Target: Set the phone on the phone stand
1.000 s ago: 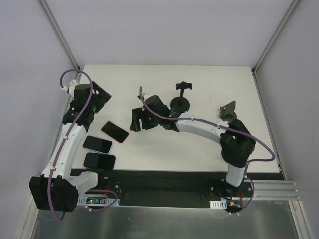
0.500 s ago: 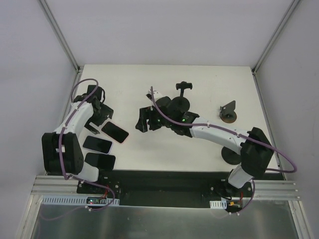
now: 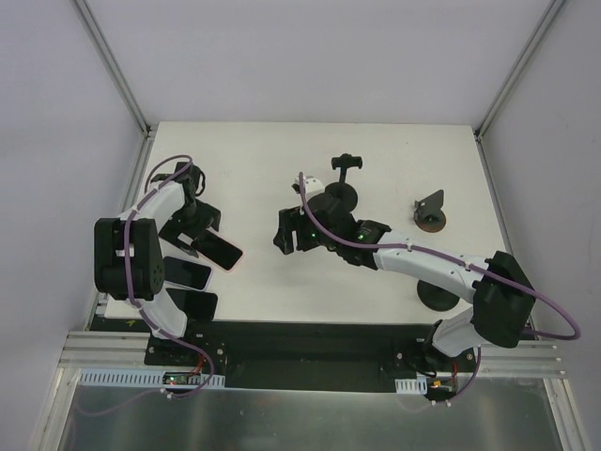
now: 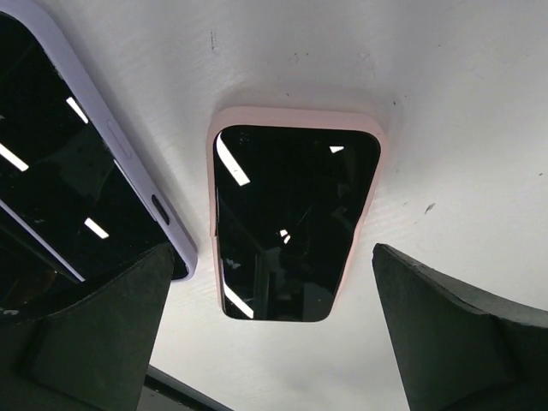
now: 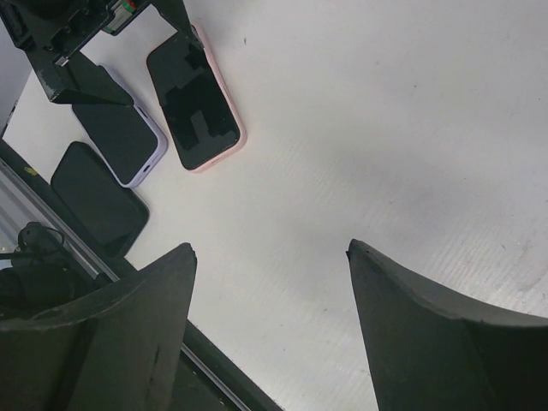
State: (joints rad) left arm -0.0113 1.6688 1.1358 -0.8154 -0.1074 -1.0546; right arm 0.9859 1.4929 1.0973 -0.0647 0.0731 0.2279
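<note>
Our left gripper hovers over the pink-cased phone with jaws spread wide. The phone lies flat on the white table, just beside a lavender-cased phone. Our right gripper hangs parted and empty. The phone stand stands well apart.

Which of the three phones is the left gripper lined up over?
The pink-cased phone, centred between the fingers of the open left gripper; the lavender-cased phone lies beside it, the black phone farther off.

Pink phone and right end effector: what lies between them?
Nothing; only bare white table separates the pink phone from the right end effector, shown in the right wrist view.
</note>
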